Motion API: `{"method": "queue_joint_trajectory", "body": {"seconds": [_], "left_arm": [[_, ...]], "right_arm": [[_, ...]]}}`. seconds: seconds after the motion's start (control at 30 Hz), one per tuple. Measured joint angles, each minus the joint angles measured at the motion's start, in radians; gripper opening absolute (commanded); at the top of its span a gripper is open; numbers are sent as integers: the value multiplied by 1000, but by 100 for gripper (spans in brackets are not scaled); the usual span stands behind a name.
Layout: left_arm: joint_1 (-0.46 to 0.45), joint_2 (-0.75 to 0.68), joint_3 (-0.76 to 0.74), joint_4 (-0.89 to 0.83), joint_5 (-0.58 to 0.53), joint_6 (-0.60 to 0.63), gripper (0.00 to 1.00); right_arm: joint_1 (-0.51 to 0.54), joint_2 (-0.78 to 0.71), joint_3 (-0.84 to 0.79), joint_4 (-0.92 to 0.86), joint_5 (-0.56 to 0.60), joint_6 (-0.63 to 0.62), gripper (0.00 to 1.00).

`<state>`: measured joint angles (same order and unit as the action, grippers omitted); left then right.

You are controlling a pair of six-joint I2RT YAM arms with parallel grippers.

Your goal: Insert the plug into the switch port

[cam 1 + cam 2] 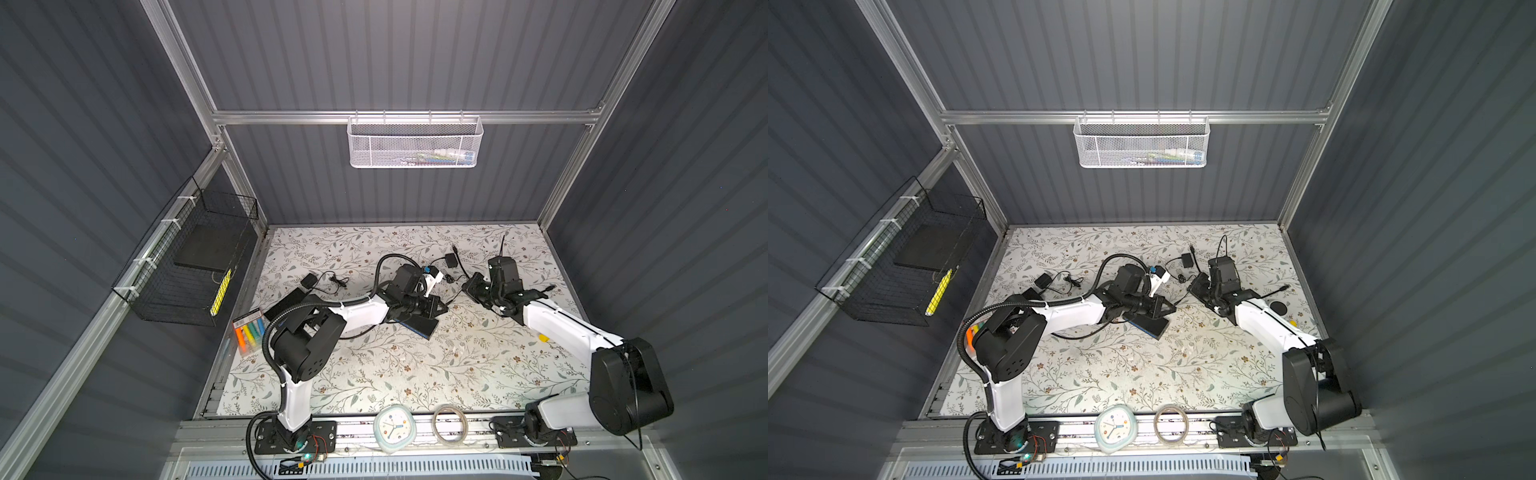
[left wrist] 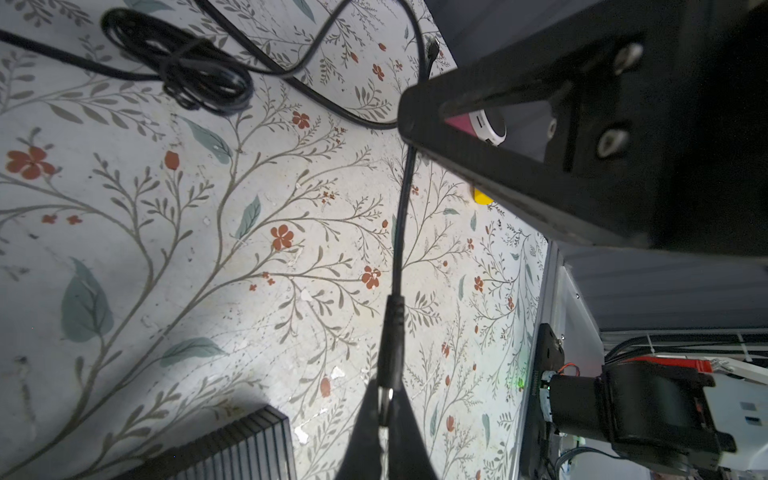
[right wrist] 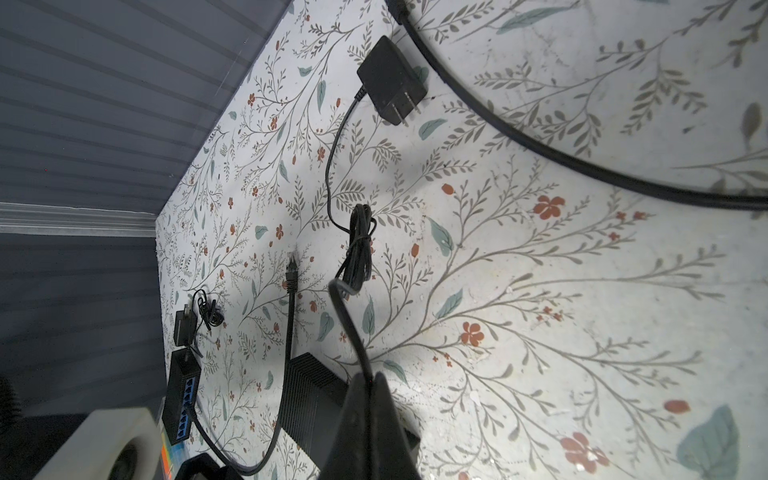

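Lower centre of the left wrist view, left tool (image 2: 386, 395) pinches the plug (image 2: 392, 332), black switch box (image 2: 241, 444) just beside at lower left on the table (image 2: 166, 270); farther along, right tool (image 3: 368, 386) pinches the cable (image 3: 347, 320).

Matt plug (image 2: 392, 332), smooth cable (image 2: 401, 216), ribbed plastic switch (image 2: 249, 444)

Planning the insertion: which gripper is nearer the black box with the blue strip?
Left. The left gripper, holding the plug, is right at the box's edge; the right gripper, pinching the cable, sits farther to the right.
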<state>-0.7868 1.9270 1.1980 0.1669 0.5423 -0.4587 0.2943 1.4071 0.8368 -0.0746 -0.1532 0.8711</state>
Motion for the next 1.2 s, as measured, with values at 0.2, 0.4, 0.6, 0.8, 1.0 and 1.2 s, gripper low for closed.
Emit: {"method": "queue_joint_trajectory", "body": {"seconds": [0.2, 0.4, 0.6, 0.8, 1.0, 1.2], "left_arm": [[9, 0, 11, -33, 34, 26, 0], [93, 0, 116, -277, 140, 201, 0], [164, 0, 256, -537, 235, 401, 0], [167, 0, 321, -780, 283, 561, 0], [167, 0, 354, -924, 285, 649, 0], [167, 0, 365, -981, 275, 685, 0]], "right_arm": [[0, 23, 56, -126, 6, -148, 30], [3, 40, 213, -357, 170, -475, 36], [30, -103, 161, -329, 242, -780, 44], [57, -145, 124, -277, 19, -1052, 41], [143, -100, 107, -270, -121, -1220, 42], [212, -90, 100, -269, -207, -1329, 41]]}}
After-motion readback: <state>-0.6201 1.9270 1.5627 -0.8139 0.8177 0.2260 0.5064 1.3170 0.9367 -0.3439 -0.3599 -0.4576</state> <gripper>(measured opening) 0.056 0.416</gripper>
